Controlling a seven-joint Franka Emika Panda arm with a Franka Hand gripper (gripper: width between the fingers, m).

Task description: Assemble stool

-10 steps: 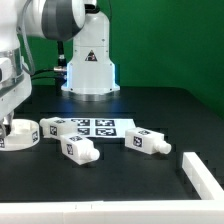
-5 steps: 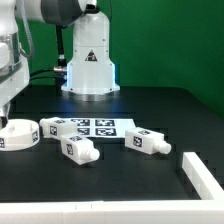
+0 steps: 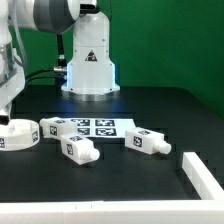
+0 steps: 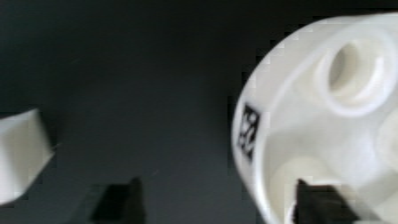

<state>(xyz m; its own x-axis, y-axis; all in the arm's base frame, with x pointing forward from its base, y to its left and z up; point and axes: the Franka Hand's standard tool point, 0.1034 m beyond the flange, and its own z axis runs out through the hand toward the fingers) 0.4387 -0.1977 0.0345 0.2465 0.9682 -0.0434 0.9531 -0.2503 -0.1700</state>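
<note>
as the gripper [image 4: 217, 200] hangs just above the seat [image 3: 22, 135], fingers spread and empty, the disc lies off toward one finger, not centred between them. seat is flat and round, so no long axis. past the seat, near leg [image 3: 78, 149], then far leg [image 3: 146, 142], both on their sides.
</note>
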